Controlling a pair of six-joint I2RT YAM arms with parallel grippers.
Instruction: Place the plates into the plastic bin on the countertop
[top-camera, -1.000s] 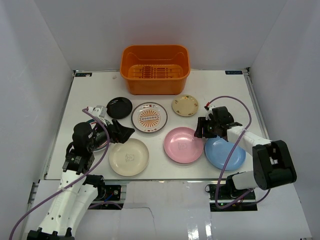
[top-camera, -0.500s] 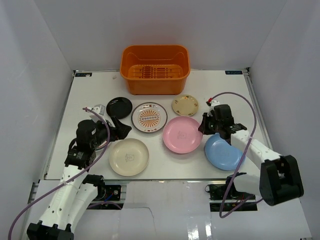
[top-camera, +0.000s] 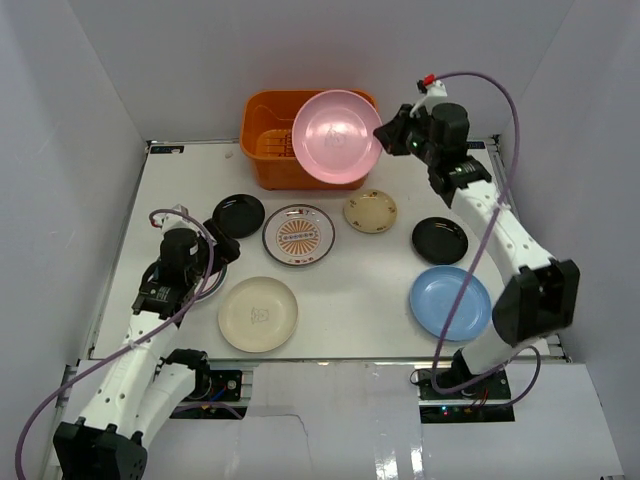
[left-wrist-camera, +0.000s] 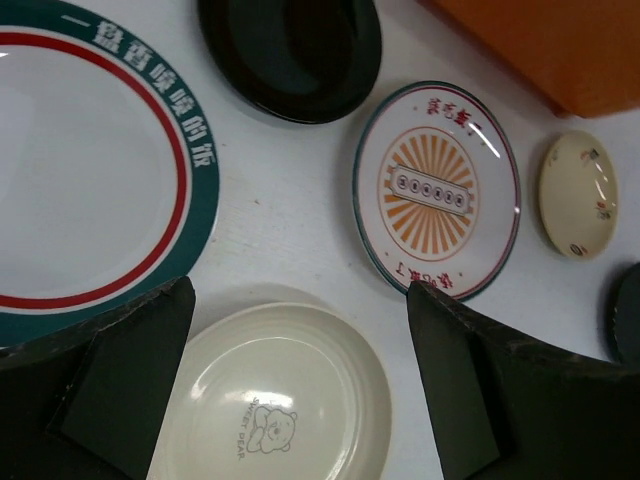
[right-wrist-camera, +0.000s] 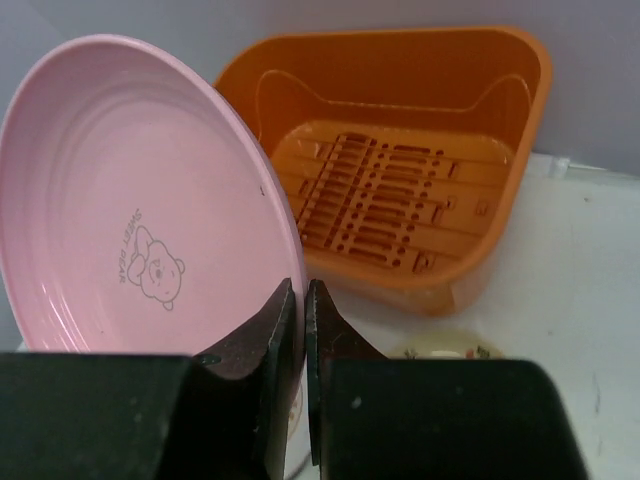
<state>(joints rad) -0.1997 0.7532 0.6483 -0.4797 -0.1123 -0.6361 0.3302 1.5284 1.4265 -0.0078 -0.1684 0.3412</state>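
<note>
At the lower edge of the overhead frame, the cream plate (top-camera: 258, 313) and the blue plate (top-camera: 450, 302) are lying close to the countertop's (top-camera: 350, 290) near edge, with a bare white stretch opening between them. At lower left, the left gripper (left-wrist-camera: 300, 330) is hovering over the green-rimmed patterned plate (left-wrist-camera: 80, 170). Its jaws are standing wide apart, and the cream plate's far rim and bare countertop are showing between them.

Across the middle of the frame, four plates are sitting apart from one another: a black plate (top-camera: 238, 215) at left, the sunburst plate (top-camera: 298, 234), the small tan plate (top-camera: 370, 211), and a second black plate (top-camera: 439, 240) at right.

At top centre, the orange plastic bin (top-camera: 262, 160) is standing against the far wall, with its slatted floor showing bare in the right wrist view. The right gripper (top-camera: 392, 135) is hanging at the bin's right side. Its jaws are pressing almost together, pinching the rim of the pink plate (top-camera: 337, 137), which is tilting up on edge in the air over the bin's right half.

That is making eight plates counted, seven lying on the countertop and one in the air, plus one bin
</note>
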